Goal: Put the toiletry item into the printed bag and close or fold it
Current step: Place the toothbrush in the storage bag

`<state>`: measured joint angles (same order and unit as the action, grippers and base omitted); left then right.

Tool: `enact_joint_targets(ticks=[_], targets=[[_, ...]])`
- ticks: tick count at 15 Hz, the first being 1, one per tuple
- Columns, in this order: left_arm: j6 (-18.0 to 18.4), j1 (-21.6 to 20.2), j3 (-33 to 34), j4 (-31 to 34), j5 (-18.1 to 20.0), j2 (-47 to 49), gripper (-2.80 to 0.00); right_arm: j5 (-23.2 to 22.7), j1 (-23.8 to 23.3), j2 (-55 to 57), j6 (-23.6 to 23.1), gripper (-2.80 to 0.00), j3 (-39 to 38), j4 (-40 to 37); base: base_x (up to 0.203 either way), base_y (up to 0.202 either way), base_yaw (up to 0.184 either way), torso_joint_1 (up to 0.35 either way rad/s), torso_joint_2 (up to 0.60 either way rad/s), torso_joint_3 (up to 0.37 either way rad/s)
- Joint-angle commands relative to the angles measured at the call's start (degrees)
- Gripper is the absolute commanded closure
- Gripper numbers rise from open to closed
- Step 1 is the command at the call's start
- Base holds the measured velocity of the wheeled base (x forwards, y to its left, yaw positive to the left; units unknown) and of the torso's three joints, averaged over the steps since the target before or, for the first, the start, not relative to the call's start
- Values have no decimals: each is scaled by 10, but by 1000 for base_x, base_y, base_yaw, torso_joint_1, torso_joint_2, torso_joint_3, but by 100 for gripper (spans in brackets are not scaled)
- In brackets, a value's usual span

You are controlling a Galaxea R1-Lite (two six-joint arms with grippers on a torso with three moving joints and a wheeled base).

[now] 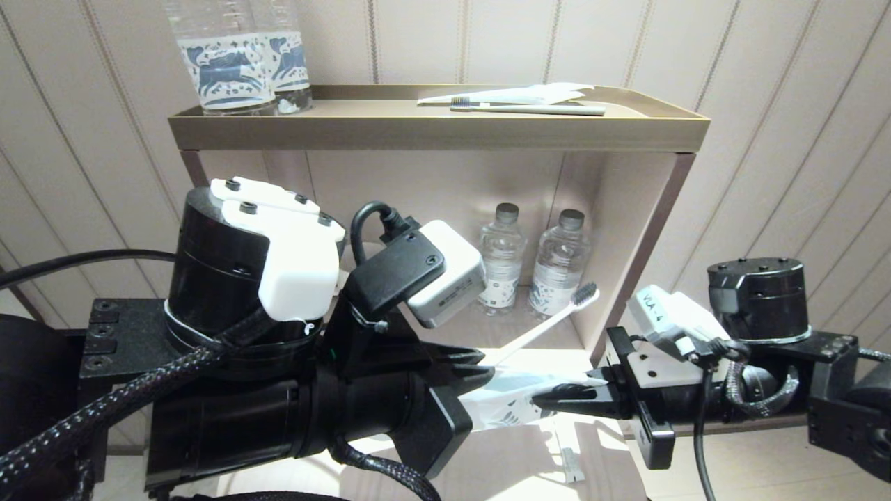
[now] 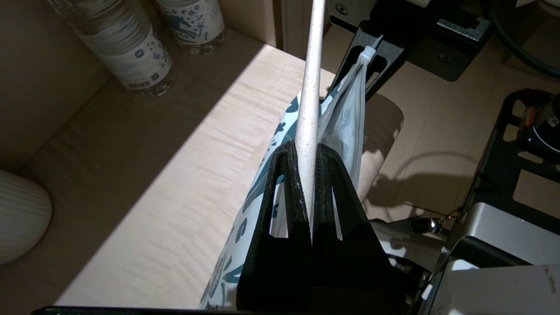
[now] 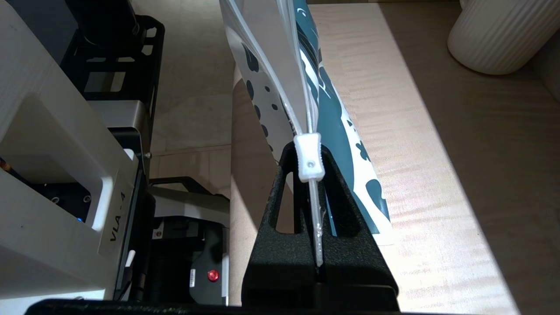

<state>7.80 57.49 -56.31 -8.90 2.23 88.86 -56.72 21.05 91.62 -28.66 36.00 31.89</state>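
Observation:
My left gripper (image 1: 487, 367) is shut on the handle of the slim white toothbrush (image 1: 536, 332), which slants up and to the right, its greyish bristle head near the shelf's bottles. In the left wrist view the toothbrush (image 2: 309, 87) runs straight out from between the closed left gripper (image 2: 306, 151). The printed bag (image 1: 505, 405) hangs stretched between both grippers, above the tabletop. My right gripper (image 1: 541, 402) is shut on the printed bag's zip edge, and its white slider (image 3: 309, 157) sits at the tips of the right gripper (image 3: 309, 154). The handle's lower end is hidden.
A wooden shelf unit stands behind, with two small water bottles (image 1: 501, 257) inside. Its top tray (image 1: 431, 132) holds a grey-green toothbrush (image 1: 536, 108), a plain white wrapper (image 1: 543, 92) and large bottles (image 1: 240, 62). A ribbed white cup (image 3: 498, 35) and a thin white sliver (image 1: 571, 465) are on the table.

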Motion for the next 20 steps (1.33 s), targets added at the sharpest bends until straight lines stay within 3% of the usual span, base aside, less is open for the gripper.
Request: enact_joint_targets(ticks=[1, 20], targets=[[1, 1, 1, -1, 1, 3, 0, -3, 0, 0, -2, 0, 0, 2, 0, 0, 0, 0, 0, 0], [56, -13, 12, 3, -34, -18, 0, -2, -5, 1, -3, 0, 0, 3, 0, 0, 0, 0, 0, 0]])
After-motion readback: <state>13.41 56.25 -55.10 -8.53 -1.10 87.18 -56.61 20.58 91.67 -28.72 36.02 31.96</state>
